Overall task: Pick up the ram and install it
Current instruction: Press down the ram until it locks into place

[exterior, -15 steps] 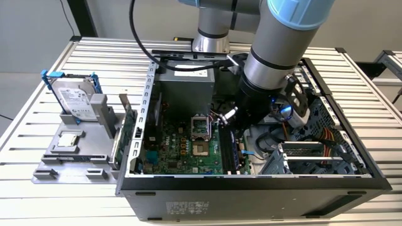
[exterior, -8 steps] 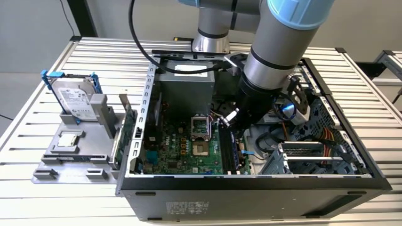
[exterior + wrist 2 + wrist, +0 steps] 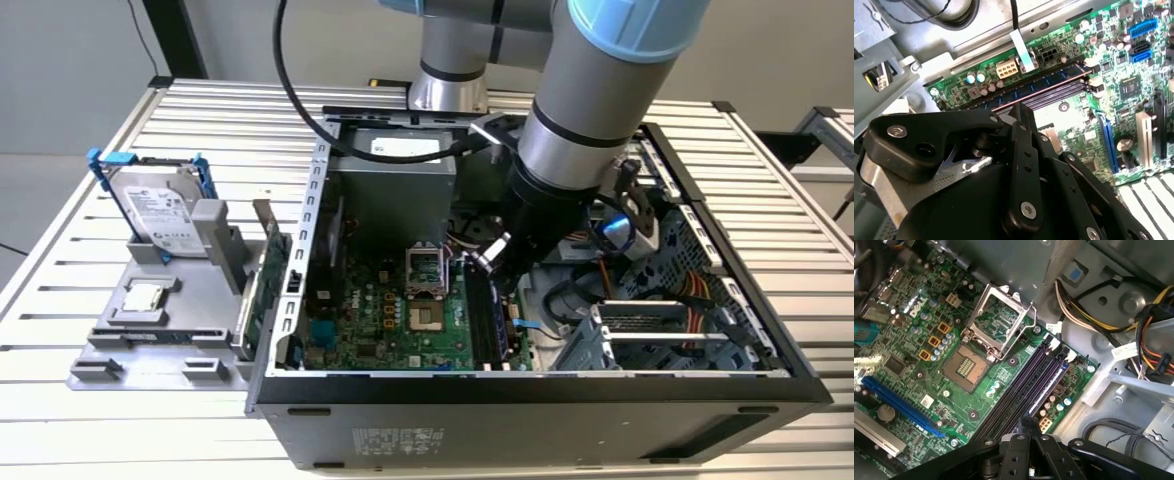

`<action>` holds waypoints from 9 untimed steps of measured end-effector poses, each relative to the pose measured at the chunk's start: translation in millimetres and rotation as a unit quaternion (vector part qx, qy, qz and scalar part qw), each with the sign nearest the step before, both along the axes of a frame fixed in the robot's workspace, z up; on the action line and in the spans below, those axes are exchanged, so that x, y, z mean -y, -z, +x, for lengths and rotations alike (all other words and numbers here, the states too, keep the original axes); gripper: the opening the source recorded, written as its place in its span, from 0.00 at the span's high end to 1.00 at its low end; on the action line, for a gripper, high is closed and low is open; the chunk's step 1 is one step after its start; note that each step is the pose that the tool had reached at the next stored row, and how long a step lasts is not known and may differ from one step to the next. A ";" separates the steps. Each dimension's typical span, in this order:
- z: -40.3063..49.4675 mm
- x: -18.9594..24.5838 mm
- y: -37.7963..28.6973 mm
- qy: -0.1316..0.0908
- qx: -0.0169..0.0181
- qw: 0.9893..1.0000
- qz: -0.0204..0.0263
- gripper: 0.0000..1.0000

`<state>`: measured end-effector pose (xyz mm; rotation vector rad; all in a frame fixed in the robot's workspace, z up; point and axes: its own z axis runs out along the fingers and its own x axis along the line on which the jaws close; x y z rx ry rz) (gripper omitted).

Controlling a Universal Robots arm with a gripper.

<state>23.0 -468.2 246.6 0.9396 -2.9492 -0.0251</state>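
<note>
Seating step, inside the open black metal computer case

On the green motherboard, the long thin blue-green ram stick already lies along the black slots at roughly 4 o'clock of the silver square processor socket. The black gripper sits right over it, claw drawn narrow; whether it's pinching the ram I can't tell. I'd push straight down and evenly, keeping the stick upright, and watch that both end latches close.
</note>
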 end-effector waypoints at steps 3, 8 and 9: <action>0.0 0.0 0.0 -0.016 0.000 1.000 0.001 1.00; 0.0 0.0 0.0 -0.039 0.000 0.999 0.002 1.00; 0.1 -0.1 0.0 -0.044 0.000 0.999 0.002 1.00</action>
